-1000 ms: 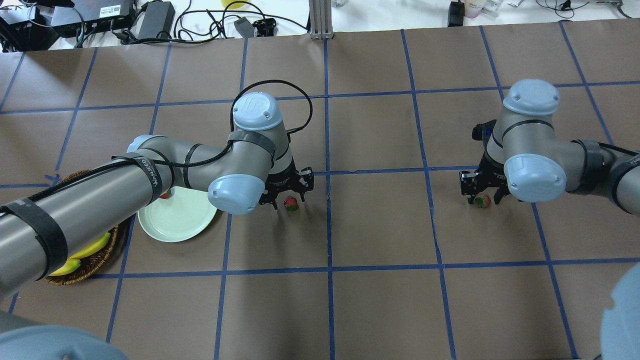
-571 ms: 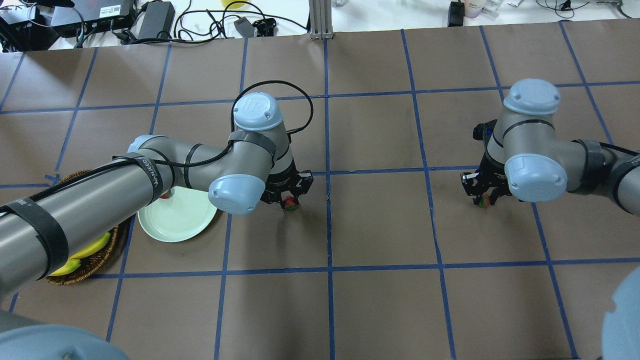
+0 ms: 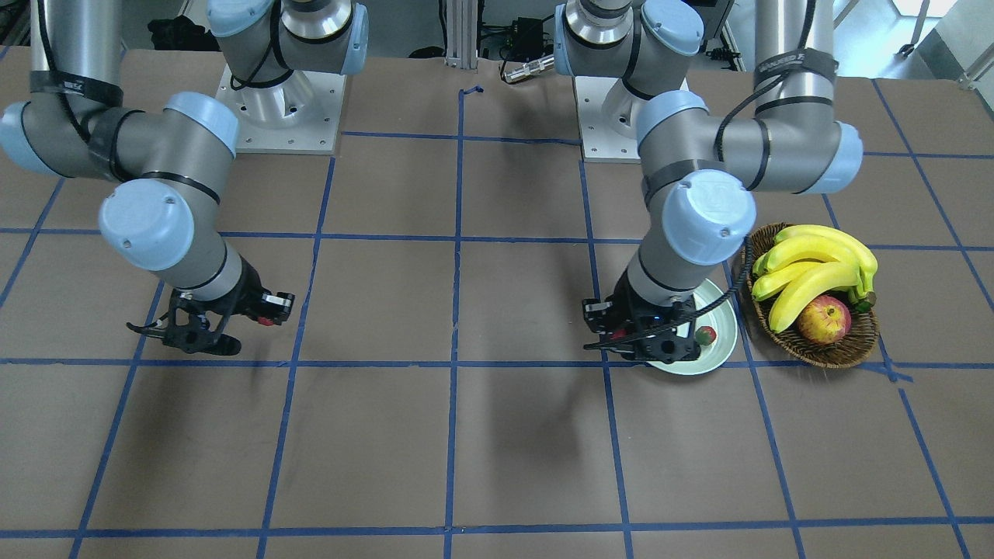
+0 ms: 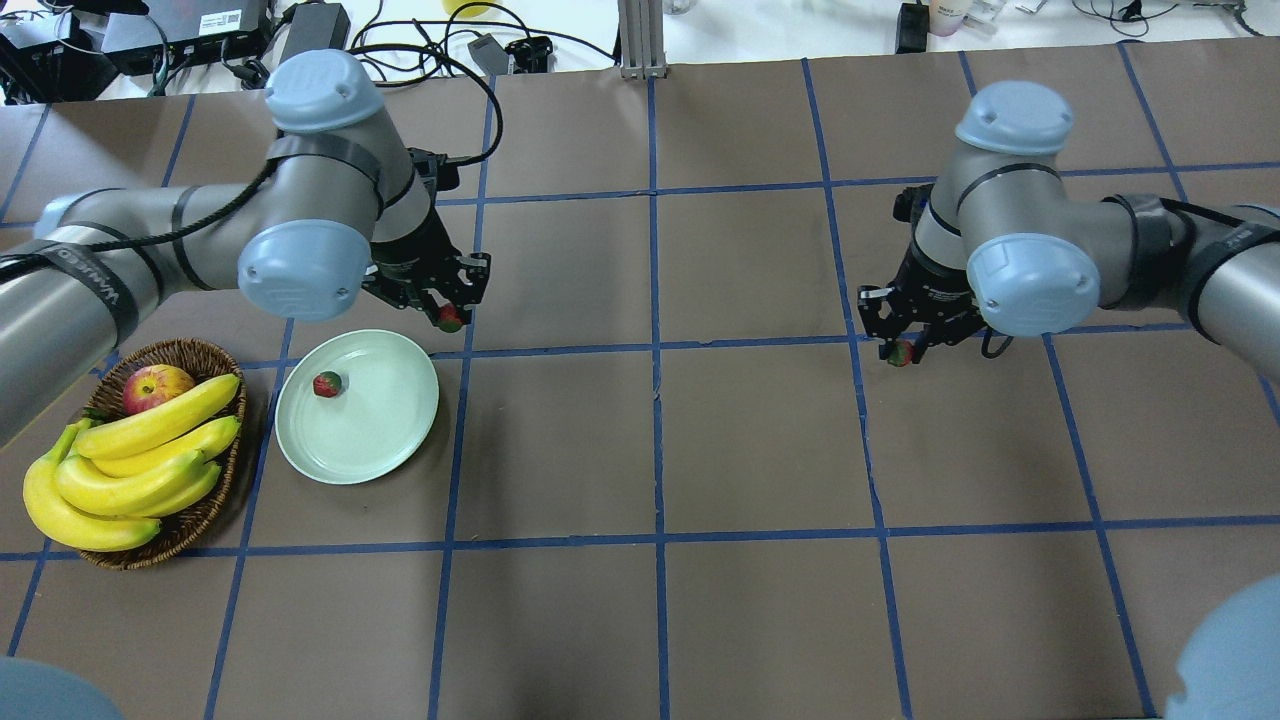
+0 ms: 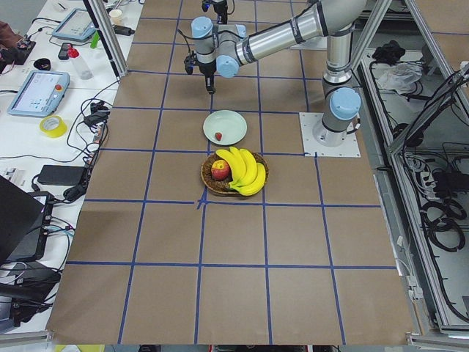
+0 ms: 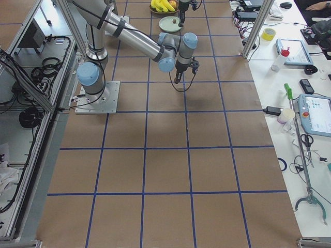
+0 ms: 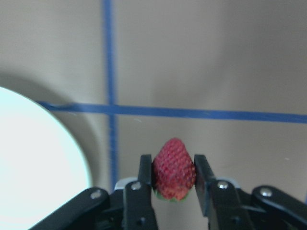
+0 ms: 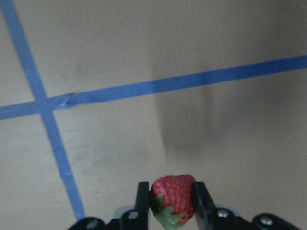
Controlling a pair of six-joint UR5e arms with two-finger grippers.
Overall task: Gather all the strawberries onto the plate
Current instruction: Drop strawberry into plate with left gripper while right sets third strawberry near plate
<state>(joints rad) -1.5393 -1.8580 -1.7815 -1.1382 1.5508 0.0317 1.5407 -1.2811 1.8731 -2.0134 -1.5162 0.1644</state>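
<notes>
Counting left to right in the overhead view: one wicker basket [image 4: 205, 520], one bunch of bananas [image 4: 140, 450], one apple [image 4: 155, 385], one plate [image 4: 370, 435], three strawberries, two grippers.

Basket was brown woven wicker, round, with the smooth yellow bananas and the red-yellow apple inside. Just beside it, the plate was round, shallow, glossy pale mint, with a raised rim. One strawberry, the plate strawberry [image 4: 327, 384], lay on the plate near its far-left rim, red with a green cap.

Left arm entered from the view's left edge, elbow bent, wrist turned down. The left gripper [image 4: 447, 316] hung over the table [image 4: 750, 450], just outside the plate's far rim and close to a tape crossing. Its black fingers pinched the left strawberry [image 7: 174, 167] from both sides, tip pointing away from the wrist camera, surface seeded and bumpy.

Right arm entered from the right edge, wrist also turned down, well apart from the plate. The right gripper [image 4: 903, 350] was closed on the right strawberry [image 8: 173, 199], green cap toward the camera.

Table surface was matte brown paper gridded with blue tape.
</notes>
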